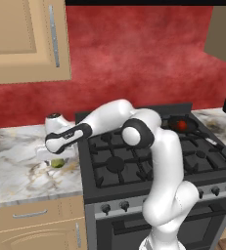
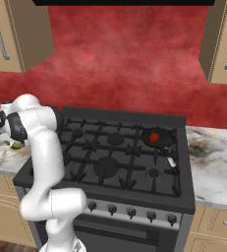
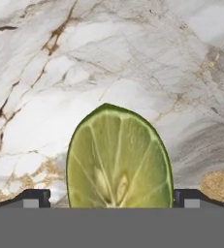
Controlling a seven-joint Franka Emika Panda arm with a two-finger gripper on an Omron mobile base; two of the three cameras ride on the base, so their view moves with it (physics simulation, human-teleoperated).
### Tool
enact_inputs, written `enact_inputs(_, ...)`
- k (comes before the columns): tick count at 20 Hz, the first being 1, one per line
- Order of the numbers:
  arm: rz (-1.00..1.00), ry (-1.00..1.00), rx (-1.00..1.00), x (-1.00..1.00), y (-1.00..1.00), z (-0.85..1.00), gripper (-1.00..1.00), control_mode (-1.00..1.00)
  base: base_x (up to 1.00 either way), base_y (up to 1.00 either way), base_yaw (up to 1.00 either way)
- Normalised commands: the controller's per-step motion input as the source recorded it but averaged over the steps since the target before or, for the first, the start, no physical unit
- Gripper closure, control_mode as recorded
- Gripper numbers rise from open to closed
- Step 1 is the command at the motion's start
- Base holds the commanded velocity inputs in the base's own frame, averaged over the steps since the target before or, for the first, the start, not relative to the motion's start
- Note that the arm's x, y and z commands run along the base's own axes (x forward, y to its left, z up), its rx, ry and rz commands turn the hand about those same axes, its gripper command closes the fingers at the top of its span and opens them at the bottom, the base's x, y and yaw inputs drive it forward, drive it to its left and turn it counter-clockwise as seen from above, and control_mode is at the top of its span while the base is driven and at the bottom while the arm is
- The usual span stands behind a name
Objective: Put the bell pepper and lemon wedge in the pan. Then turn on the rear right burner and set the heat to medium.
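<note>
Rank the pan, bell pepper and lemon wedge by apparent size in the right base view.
1. pan, clearly largest.
2. bell pepper, the red lump inside it.
3. lemon wedge, partly hidden behind the arm, so its place against the pepper is unsure.

readable text: none | labels, brands, numbers, signs: none legible on any surface in view

A glossy white arm of rounded segments with dark joints and small dark finger tips.
</note>
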Motion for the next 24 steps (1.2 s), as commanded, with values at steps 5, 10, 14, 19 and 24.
enact_inputs(5, 0.00, 0.00, 0.00, 0.00, 0.00, -0.22, -1.00, -1.00, 0.00, 0.00, 0.00)
enact_inputs(10, 0.00, 0.00, 0.00, 0.00, 0.00, -0.01, 1.00, -1.00, 0.00, 0.00, 0.00)
enact_inputs(14, 0.00, 0.00, 0.00, 0.00, 0.00, 0.00, 1.00, -1.00, 0.00, 0.00, 0.00)
enact_inputs(19, 0.00, 0.00, 0.00, 0.00, 0.00, 0.00, 1.00, -1.00, 0.00, 0.00, 0.00)
enact_inputs(24, 0.00, -0.04, 0.00, -0.38, -0.06, 0.13, 1.00, -1.00, 0.00, 0.00, 0.00)
